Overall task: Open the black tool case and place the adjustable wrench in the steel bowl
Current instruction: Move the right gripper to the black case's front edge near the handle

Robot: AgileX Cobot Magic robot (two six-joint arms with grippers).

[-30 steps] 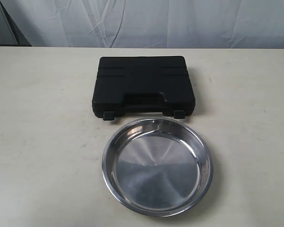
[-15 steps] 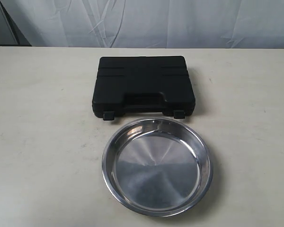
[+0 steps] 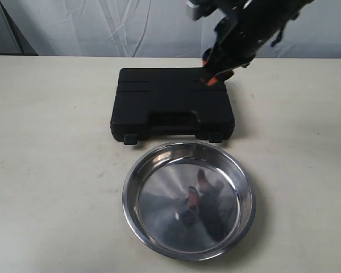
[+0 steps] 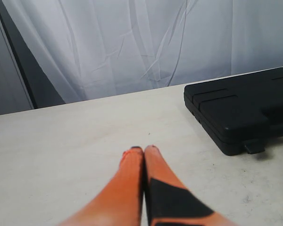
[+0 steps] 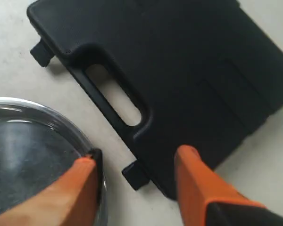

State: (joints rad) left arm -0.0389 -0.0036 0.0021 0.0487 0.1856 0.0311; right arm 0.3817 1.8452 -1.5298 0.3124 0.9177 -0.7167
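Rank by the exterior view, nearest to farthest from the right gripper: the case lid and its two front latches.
1. Black tool case lid, directly beneath the right gripper.
2. Latch on the view's right, at the case's front edge.
3. Latch on the view's left, across the front edge.

The right gripper (image 5: 137,156) hangs with its orange jaws spread wide, both above the back of the closed black tool case (image 5: 188,70).
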